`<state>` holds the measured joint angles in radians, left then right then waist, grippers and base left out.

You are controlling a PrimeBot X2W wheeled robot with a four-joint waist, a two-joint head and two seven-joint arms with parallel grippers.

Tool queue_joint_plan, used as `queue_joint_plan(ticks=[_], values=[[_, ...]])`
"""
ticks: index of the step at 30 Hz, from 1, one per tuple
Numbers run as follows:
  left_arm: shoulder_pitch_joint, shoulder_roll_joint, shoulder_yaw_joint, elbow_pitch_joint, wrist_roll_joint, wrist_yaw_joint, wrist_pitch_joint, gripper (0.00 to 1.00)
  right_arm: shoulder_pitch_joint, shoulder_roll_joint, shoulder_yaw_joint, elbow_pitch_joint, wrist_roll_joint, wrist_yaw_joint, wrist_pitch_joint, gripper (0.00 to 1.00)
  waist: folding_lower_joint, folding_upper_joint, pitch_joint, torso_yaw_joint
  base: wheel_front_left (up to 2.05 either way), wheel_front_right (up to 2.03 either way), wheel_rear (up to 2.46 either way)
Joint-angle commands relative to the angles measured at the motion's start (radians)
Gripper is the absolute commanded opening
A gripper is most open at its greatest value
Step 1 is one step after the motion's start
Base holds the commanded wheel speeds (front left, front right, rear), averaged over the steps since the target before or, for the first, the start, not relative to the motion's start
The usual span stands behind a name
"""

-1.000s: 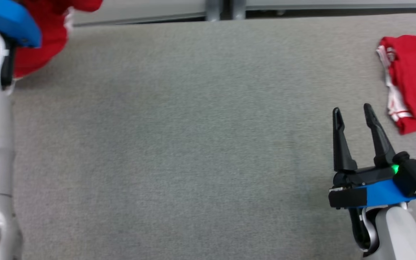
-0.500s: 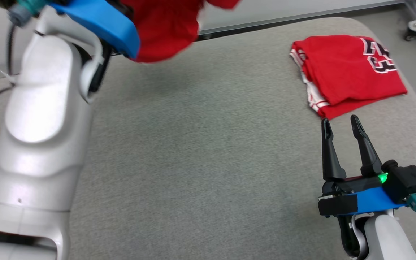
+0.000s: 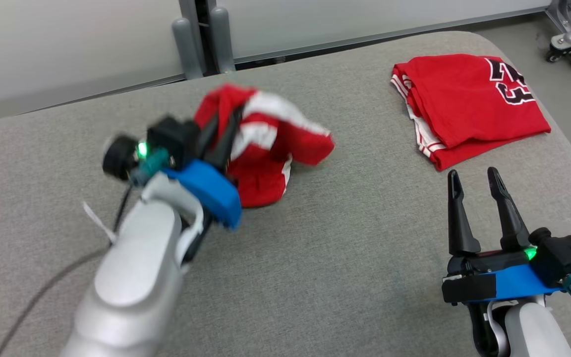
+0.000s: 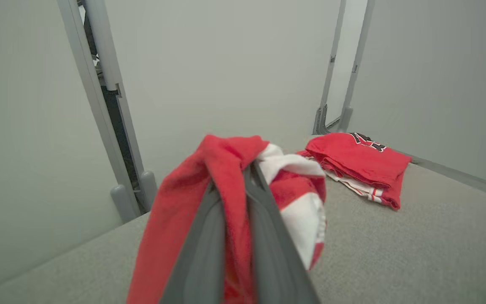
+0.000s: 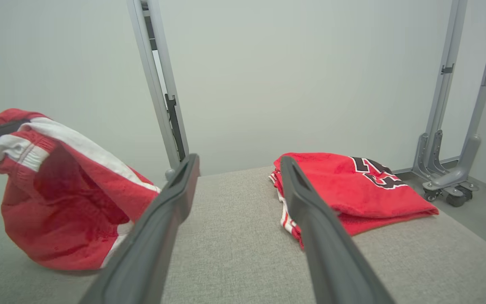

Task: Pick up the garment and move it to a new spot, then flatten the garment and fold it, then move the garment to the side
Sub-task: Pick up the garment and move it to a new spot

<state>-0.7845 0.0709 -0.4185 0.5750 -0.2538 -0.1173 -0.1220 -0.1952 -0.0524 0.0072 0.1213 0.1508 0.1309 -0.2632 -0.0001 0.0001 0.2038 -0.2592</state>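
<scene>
A crumpled red garment (image 3: 265,153) with white stripes hangs from my left gripper (image 3: 228,126), its lower folds touching the grey padded table (image 3: 345,248) left of centre. The left gripper is shut on the garment's upper edge. In the left wrist view the two fingers (image 4: 264,219) lie pressed together, with red cloth (image 4: 171,223) draped over and between them. My right gripper (image 3: 472,174) stands open and empty at the lower right, above the table. The right wrist view shows its gripper (image 5: 239,162) spread wide and the held garment (image 5: 57,202) at the left.
A second red garment (image 3: 469,104) with black lettering lies folded at the table's far right corner, also seen as a folded garment (image 5: 344,185) ahead of my right fingers. Grey frame posts (image 3: 199,34) stand behind the table. A wheeled base (image 3: 570,39) sits on the floor at far right.
The head camera has turned, shifting the whole picture. My left arm has brought the garment down from the upper left onto the table. The right gripper has stayed open.
</scene>
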Motion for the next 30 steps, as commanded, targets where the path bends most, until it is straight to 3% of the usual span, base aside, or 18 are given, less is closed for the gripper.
queue_joint_plan(ticks=[1,12,13,21,30], values=[[0.054,-0.002,-0.01,0.008,-0.003,0.007,-0.014,0.0,0.013,0.003,0.001,-0.002,-0.004,0.0,-0.001,1.0,0.0001,-0.0001,-0.005,0.011,0.0,0.0,0.0],[0.353,-0.012,-0.123,0.023,-0.035,0.009,-0.042,0.0,0.04,0.003,-0.009,0.01,-0.018,0.0,-0.001,1.0,0.0001,-0.0001,-0.038,0.067,0.0,0.0,0.0],[0.363,-0.013,-0.127,0.02,-0.039,0.011,-0.047,1.0,0.042,0.003,-0.008,0.013,-0.019,0.0,-0.001,1.0,0.0001,-0.0001,-0.041,0.071,0.0,0.0,0.0],[0.381,-0.004,-0.113,-0.03,-0.039,0.058,-0.112,1.0,0.061,0.003,-0.01,0.027,-0.025,0.0,-0.001,1.0,0.0001,-0.0001,-0.082,0.096,0.0,0.0,0.0],[0.454,0.059,0.018,-0.153,-0.048,0.144,-0.145,1.0,0.1,0.003,-0.019,0.042,-0.028,0.0,-0.001,1.0,0.0001,-0.0001,-0.143,0.122,0.0,0.0,0.0]])
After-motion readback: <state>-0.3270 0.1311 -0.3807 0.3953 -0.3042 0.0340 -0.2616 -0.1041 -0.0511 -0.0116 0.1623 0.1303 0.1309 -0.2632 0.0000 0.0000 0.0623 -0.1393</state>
